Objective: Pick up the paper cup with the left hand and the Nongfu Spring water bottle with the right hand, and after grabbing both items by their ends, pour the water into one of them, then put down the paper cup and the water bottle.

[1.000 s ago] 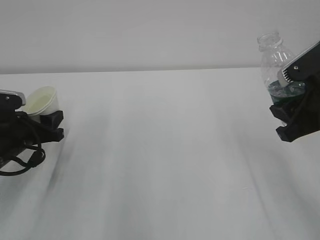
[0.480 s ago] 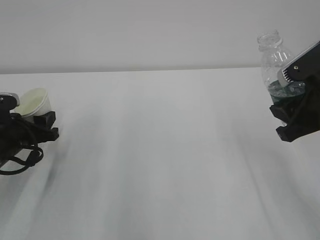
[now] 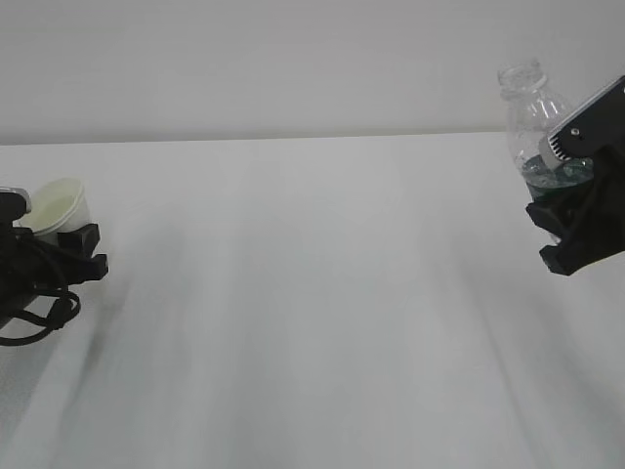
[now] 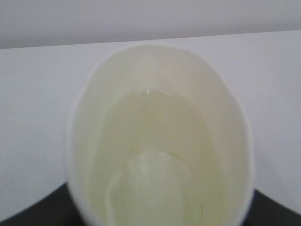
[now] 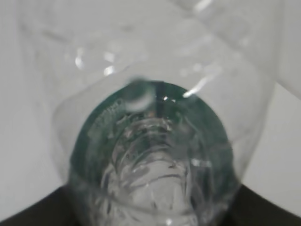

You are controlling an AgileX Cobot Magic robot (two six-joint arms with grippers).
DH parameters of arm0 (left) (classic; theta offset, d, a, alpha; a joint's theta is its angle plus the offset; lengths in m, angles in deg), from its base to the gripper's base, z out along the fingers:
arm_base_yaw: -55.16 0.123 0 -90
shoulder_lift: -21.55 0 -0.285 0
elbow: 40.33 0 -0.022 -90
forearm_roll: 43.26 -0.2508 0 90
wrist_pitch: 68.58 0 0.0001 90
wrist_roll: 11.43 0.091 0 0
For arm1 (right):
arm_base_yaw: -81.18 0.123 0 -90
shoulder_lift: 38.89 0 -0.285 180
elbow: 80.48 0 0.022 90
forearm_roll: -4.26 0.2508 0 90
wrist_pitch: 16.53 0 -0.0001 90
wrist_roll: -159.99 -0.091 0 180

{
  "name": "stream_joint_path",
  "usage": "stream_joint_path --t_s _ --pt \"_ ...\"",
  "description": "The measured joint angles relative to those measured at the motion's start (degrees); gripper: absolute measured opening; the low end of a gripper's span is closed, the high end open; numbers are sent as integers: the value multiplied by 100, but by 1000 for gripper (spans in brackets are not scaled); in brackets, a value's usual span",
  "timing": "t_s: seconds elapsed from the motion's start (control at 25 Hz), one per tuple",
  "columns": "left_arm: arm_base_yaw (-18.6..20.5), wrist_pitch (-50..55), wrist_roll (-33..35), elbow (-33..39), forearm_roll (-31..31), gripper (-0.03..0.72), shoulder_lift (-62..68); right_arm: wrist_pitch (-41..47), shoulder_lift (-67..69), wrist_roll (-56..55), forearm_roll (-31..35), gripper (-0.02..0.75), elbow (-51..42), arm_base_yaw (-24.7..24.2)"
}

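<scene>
- L pincer (image 3: 76,256) clamped on the paper cup (image 3: 57,206), far left of the tabletop (image 3: 312,293); jaws roughly half open, cup body filling the gap.
- Cup leans a bit, mouth facing up and toward the left. Grip sits low on the cup, so rim and mouth are free to take a pour.
- L wrist cam looks straight down the cup (image 4: 157,141): cream inside, a shallow pool of clear water (image 4: 155,136) at the bottom. Looks like the pour is done, my guess only.
- R pincer (image 3: 571,230) clamped on the water bottle (image 3: 535,117), far right edge, held up off the tabletop. Jaws about half open, closed around the bottle at its green label band.
- Bottle near upright, neck up, no cap. Held that way nothing spills.
- R wrist cam: bottle (image 5: 150,141) fills the view, green band, clear ribbed plastic, some droplets. Can't tell how much water is left inside.
- Arms well apart, nothing between them on the tabletop.
- Step, as I judge it: set-down phase. Cup low, near the surface; can't tell if the base touches yet. Bottle has further to go down.
- Risk: letting go of the cup while it leans could tip it, water inside.
</scene>
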Motion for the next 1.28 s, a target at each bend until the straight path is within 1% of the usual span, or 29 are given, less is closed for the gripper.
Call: stream_joint_path --t_s 0.52,0.68,0.76,0.88,1.28 --pt "0 0 0 0 12 393 0 -553 0 3507 3827 366 147 0" --pt "0 0 0 0 49 393 -2 -862 0 4816 5332 366 147 0" --pt "0 0 0 0 114 393 -2 -1053 0 5297 5934 366 147 0" --pt "0 0 0 2 183 393 -2 -1337 0 5557 6276 366 147 0" --pt "0 0 0 116 197 392 -2 -1545 0 5638 6379 366 147 0"
